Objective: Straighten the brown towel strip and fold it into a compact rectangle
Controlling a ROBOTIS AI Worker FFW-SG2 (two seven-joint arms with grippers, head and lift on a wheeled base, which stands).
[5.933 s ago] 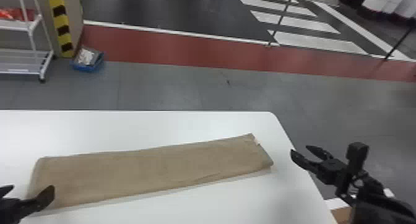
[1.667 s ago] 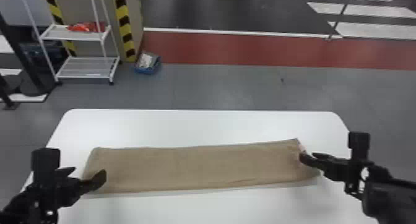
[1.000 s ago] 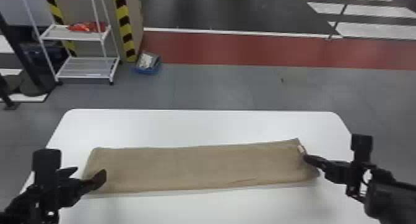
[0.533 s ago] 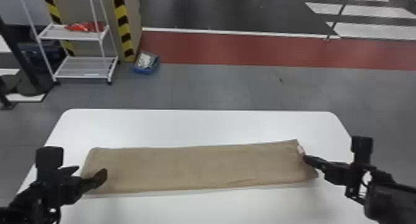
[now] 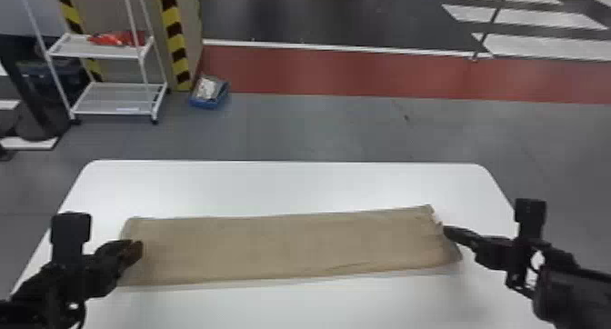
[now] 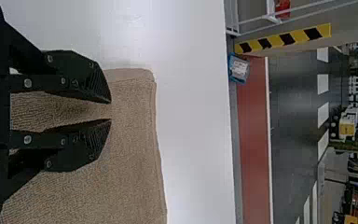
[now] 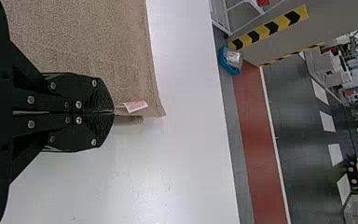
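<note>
Likely soft and limp, the brown towel strip [image 5: 291, 246] suits end grips: my right hand [image 7: 113, 112] pinches its three-o'clock edge; my left hand [image 6: 111, 111] gapes slightly at nine.

Brown towel strip [image 5: 291, 246] lies flat across white table [image 5: 282, 185] before me — long, lightly creased toward my right, pale tag [image 7: 135, 106] at right end.
</note>
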